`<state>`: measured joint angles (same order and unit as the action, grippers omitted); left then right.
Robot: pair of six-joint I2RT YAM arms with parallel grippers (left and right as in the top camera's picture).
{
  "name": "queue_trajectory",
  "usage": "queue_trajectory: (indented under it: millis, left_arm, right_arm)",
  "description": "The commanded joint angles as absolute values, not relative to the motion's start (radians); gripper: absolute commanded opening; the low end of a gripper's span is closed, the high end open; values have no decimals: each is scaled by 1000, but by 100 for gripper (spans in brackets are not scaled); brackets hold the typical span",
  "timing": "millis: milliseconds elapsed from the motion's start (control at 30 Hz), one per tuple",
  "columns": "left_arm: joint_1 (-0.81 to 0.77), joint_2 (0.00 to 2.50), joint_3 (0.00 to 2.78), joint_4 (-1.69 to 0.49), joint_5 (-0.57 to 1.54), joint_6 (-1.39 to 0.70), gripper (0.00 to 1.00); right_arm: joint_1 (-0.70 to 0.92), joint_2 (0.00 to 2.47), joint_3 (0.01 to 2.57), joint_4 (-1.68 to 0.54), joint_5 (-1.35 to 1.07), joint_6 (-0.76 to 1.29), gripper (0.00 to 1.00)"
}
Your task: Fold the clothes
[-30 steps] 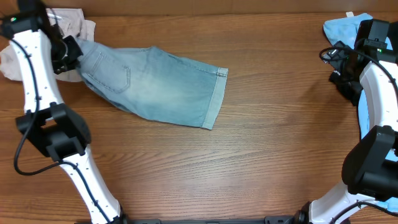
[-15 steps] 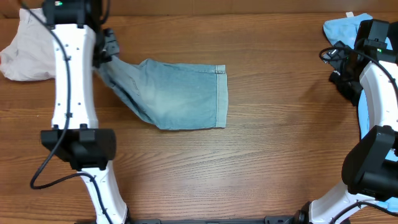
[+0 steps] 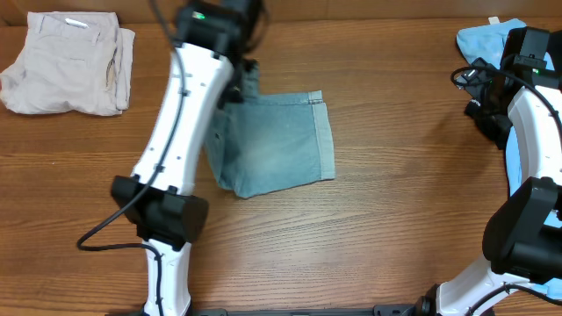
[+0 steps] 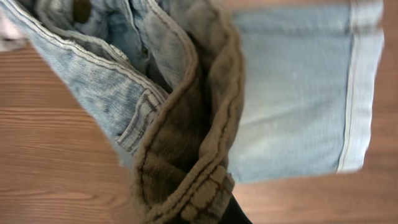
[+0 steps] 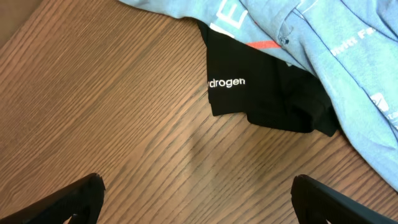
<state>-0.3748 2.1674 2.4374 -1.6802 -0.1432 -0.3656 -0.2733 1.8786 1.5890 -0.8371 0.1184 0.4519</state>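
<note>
While the overhead view a second earlier showed the denim shorts (image 3: 281,145) spread left of centre, they now lay partly doubled at the middle of the counter (image 3: 395,219), drawn there by the left hand (image 3: 239,83). Left wrist view: that hand was clamped on the waistband (image 4: 193,180). Right wrist view: the right hand (image 5: 199,208) stood wide and empty near the black garment (image 5: 261,87). First fold judged under way.

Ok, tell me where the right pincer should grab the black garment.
Probably take the black garment by its free lower edge, coming from the table side: the blue T-shirt overlaps its top and right, and that edge lies exposed ahead of the open right pincer.
</note>
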Motion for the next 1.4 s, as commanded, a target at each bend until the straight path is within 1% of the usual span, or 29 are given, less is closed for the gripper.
queue_trajectory:
  millis: [0, 100, 267, 500, 667, 933, 1067, 1367]
  left_arm:
    - [-432, 2166, 2353, -1662, -98, -351, 4]
    - [-464, 2166, 2280, -1609, -52, -351, 4]
    - [-500, 2166, 2183, -1504, 88, -326, 4]
    - [-533, 2166, 2078, -1396, 144, -324, 4]
    - [-549, 2166, 2027, -1321, 223, -315, 4]
    - [-559, 2166, 2007, -1239, 243, -313, 5]
    - [-566, 2172, 1975, -1195, 302, -292, 4]
    - [-577, 2111, 1979, -1233, 279, -273, 4]
  right_arm:
    - [-271, 1874, 1610, -831, 121, 458, 100]
    - [-271, 1874, 1610, -831, 121, 458, 100]
    - [-271, 1874, 1610, -831, 121, 458, 100]
    - [-271, 1874, 1610, -831, 121, 458, 100]
    - [-271, 1874, 1610, -831, 121, 458, 100]
    - [-271, 1874, 1610, -831, 121, 458, 100]
    - [-271, 1874, 1610, -831, 121, 458, 100]
    - [-271, 1874, 1610, -831, 121, 458, 100]
